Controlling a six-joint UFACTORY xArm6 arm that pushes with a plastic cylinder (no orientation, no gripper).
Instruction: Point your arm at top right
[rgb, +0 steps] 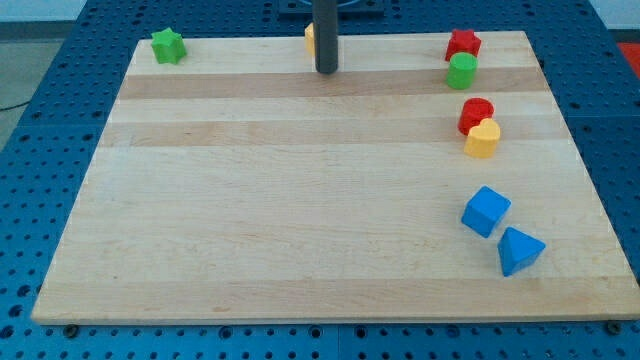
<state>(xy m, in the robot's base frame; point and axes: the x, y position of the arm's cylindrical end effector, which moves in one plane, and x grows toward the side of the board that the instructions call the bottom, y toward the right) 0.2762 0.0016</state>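
Top-right corner of the surface (535, 45) is the target; nothing is to be grasped. No hand is fitted, so its state cannot be told. My tip (326, 71) rests near the top edge, just beside a yellow block (310, 38). Red star (463, 43) and green cylinder (461, 71) sit near the corner; judged light, hard, easily slid if touched.

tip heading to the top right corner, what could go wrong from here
1. My tip sits at the top centre; a straight sweep rightward could knock the red star block and green cylinder block guarding that corner.
2. The yellow block behind the rod could get nudged.
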